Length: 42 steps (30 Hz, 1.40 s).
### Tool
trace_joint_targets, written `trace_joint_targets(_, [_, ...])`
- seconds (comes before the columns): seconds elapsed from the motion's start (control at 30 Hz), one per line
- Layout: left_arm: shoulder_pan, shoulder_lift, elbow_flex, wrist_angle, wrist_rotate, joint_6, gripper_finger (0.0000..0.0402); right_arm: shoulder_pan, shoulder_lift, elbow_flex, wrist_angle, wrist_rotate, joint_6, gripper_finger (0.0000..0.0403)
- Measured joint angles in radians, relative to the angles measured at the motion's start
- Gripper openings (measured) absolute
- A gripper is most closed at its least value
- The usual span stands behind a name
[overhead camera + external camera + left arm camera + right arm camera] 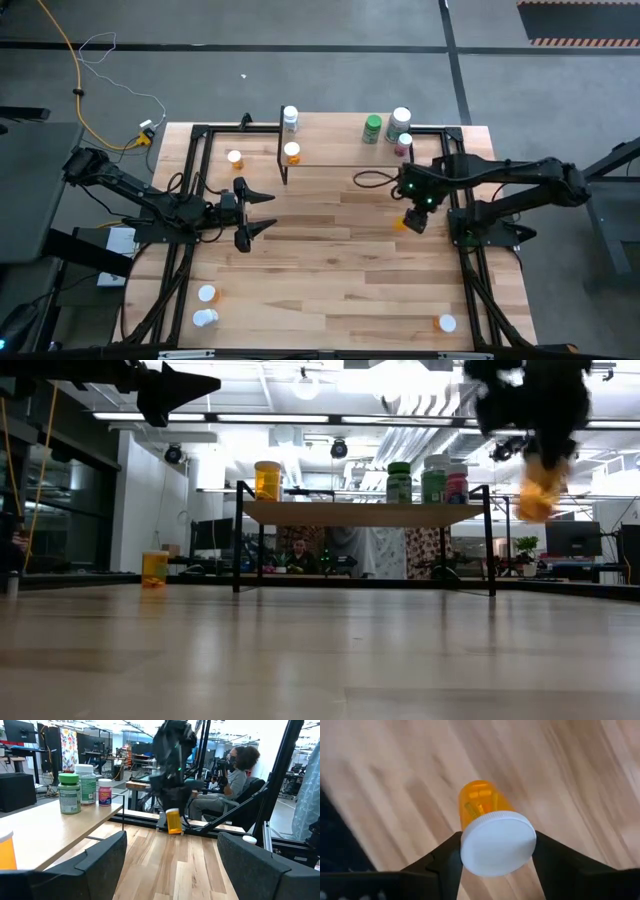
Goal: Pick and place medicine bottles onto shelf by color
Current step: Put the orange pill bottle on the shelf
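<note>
My right gripper (413, 218) hangs over the table's right half, near the shelf's right end, shut on an orange medicine bottle (479, 802) with a white cap. The shelf (365, 512) is a light-wood board on black legs at the far side. On it stand a white bottle (290, 118), an orange bottle (267, 480), a green bottle (399, 482), a green-labelled white-capped bottle (434, 478) and a pink bottle (457, 482). My left gripper (255, 212) waits open at mid-left, level, with nothing between its fingers. My right gripper pinches the orange bottle's white cap (497, 842) between its two fingers, one on each opposite side of the rim. The fingers come from above, slanting steeply down. The bottle (538, 490) hangs below them, tilted, lifted clear of the table.
An orange bottle (234, 158) stands on the table left of the shelf. Two white-capped bottles (206, 305) sit near the front left, one more (446, 323) at the front right. Black frame rails (195, 170) run along both sides. A person (235, 775) sits beyond the table.
</note>
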Motion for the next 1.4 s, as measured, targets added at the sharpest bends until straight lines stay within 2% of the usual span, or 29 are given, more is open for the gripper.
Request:
trace_joint_targets(0.1, [0.0, 0.0, 0.0, 0.0, 0.0, 0.0, 0.0301, 0.068, 0.021, 0.084, 0.102, 0.042, -0.001, 0.0196])
trace_joint_targets(0.2, [0.0, 0.0, 0.0, 0.0, 0.0, 0.0, 0.0301, 0.11, 0.082, 0.224, 0.087, 0.151, -0.01, 0.0196])
trace_joint_targets(0.37, [0.0, 0.0, 0.0, 0.001, 0.0, 0.0, 0.0301, 0.122, 0.252, 0.507, -0.066, 0.331, -0.074, 0.0196])
trace_joint_targets(0.5, [0.0, 0.0, 0.0, 0.001, 0.0, 0.0, 0.0301, 0.085, 0.413, 0.732, -0.187, 0.446, -0.117, 0.0196])
trace_joint_targets(0.6, [0.0, 0.0, 0.0, 0.001, 0.0, 0.0, 0.0301, 0.043, 0.526, 0.87, -0.207, 0.476, -0.165, 0.0196])
trace_joint_targets(0.83, [0.0, 0.0, 0.0, 0.001, 0.0, 0.0, 0.0301, -0.056, 0.771, 1.138, -0.222, 0.474, -0.264, 0.0196])
trace_joint_targets(1.13, [0.0, 0.0, 0.0, 0.001, 0.0, 0.008, 0.0301, -0.137, 0.989, 1.353, -0.328, 0.475, -0.292, 0.0196])
trace_joint_targets(1.4, [0.0, 0.0, 0.0, 0.0, 0.0, 0.008, 0.0301, -0.182, 1.017, 1.342, -0.402, 0.525, -0.256, 0.0196])
